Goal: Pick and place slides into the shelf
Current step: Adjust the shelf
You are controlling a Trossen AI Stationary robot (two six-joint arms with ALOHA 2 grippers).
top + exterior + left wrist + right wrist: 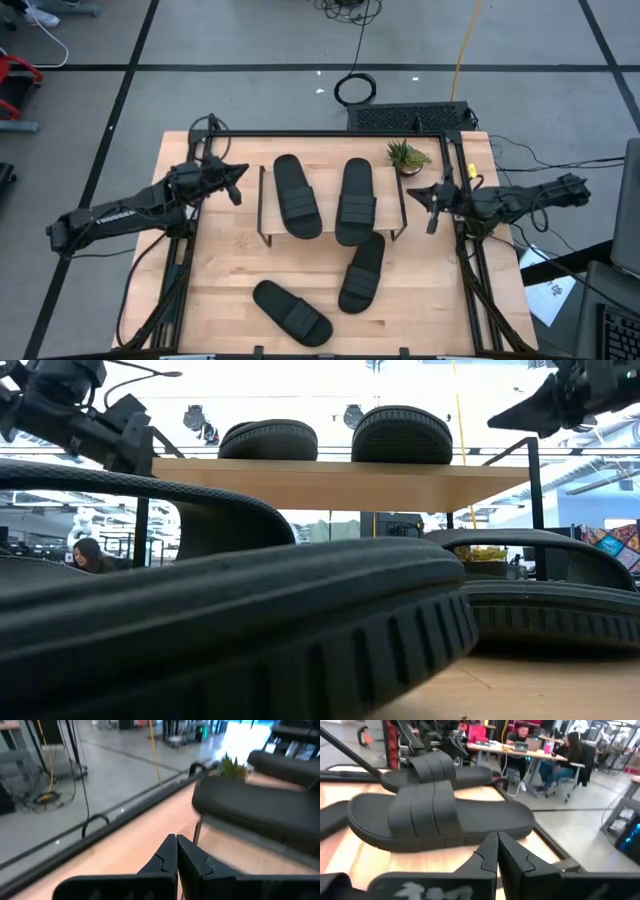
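Resting on the shelf (265, 205), whose light wood top stands on thin black legs in the middle of the wooden table (225, 285), are two of the four black slides: the left shelf slide (297, 196) and the right shelf slide (356, 201), lying side by side with their lengths running away from the table's near edge. The other two lie on the table in front of the shelf: the upper table slide (363, 272), one end near the shelf's front edge, and the lower table slide (291, 312), angled across the boards close to the near edge. The left gripper (238, 180) hovers just beside the shelf's left end with its fingers pressed together and nothing between them. The right gripper (432, 217) hangs just beside the shelf's right end, likewise closed and empty. A small green plant (406, 155) sits near the table's far right corner, behind the right gripper. In the right wrist view, people sit at a desk (520, 750) in the room beyond.
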